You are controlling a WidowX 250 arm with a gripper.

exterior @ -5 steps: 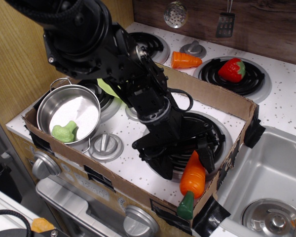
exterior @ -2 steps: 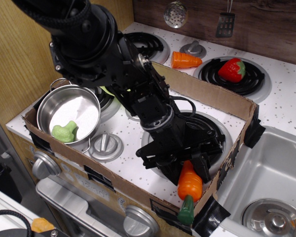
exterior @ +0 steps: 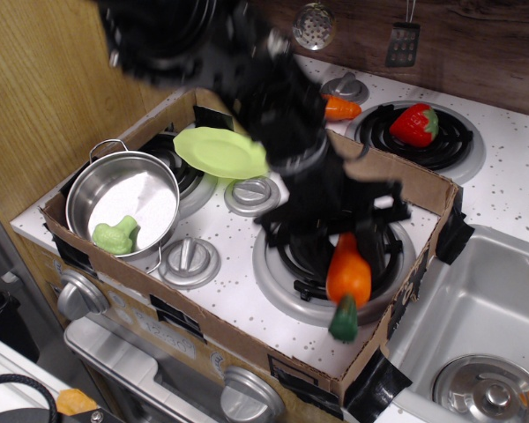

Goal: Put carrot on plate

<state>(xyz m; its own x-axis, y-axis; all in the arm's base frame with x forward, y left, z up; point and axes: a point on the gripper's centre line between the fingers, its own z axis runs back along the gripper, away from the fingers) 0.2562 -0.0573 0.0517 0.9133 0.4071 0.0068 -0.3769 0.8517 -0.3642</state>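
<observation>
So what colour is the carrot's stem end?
Dark green, on the carrot in the observation.image view.

Carrot [exterior: 347, 280] seemingly lifted; plate [exterior: 220, 152] bare.

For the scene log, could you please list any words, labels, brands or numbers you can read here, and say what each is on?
None can be read: the cardboard box, steel pot, plate, carrot and stove knobs show no lettering. The arm is motion-blurred, so any marking on it is unreadable.

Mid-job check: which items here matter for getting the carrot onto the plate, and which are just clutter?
Job: carrot, held in the gripper; plate.
Clutter: pot, broccoli, strawberry, orange cone, cardboard box.
</observation>
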